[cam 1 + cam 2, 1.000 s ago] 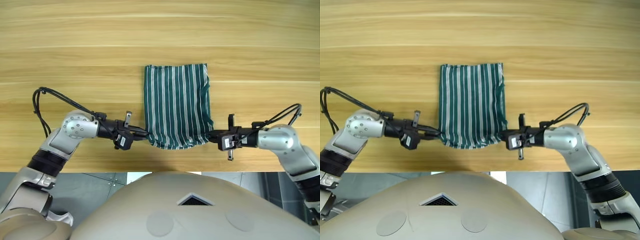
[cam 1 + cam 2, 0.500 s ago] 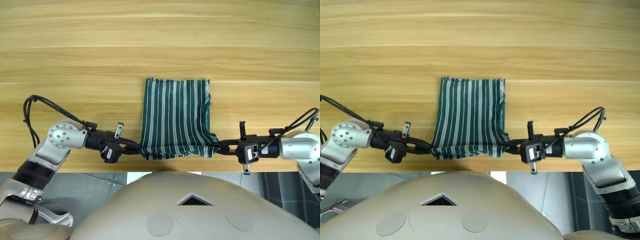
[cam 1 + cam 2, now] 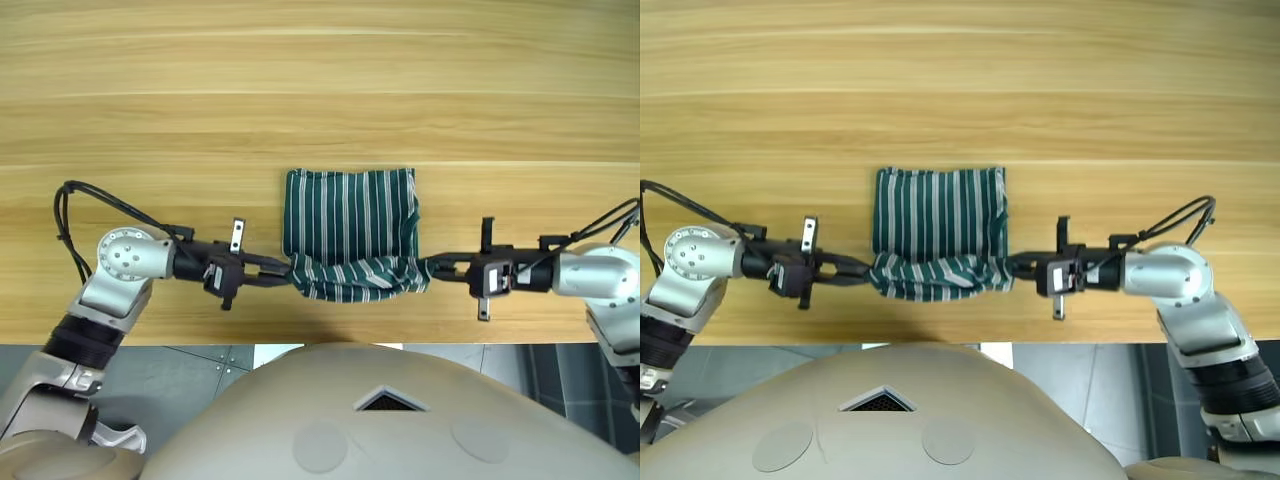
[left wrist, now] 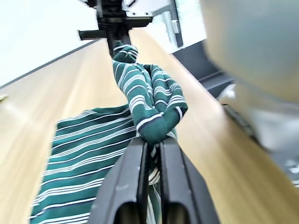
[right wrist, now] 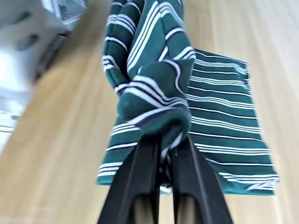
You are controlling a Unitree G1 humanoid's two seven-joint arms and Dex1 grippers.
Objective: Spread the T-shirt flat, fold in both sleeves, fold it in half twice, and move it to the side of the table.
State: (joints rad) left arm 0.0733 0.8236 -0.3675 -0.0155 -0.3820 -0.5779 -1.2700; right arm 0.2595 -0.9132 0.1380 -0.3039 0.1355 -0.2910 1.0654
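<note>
The left gripper (image 3: 284, 271) lies low over the table (image 3: 300, 70), close to its front edge. Its two fingers (image 4: 131, 186) are pinched tight on the left end of the T-shirt's near hem.

The T-shirt (image 3: 350, 212), green with white stripes, sits in the middle of the near part of the table as a narrow folded rectangle. Its far part lies flat on the wood. Its near edge is gathered into a twisted, rolled band strung between the two grippers, and it looks held a little above the flat part.

At the right end of that band the right gripper (image 3: 431, 267) clamps the cloth, its fingers (image 5: 140, 182) closed on a bunched knot of fabric. The two arms point inward at each other along the front edge.
</note>
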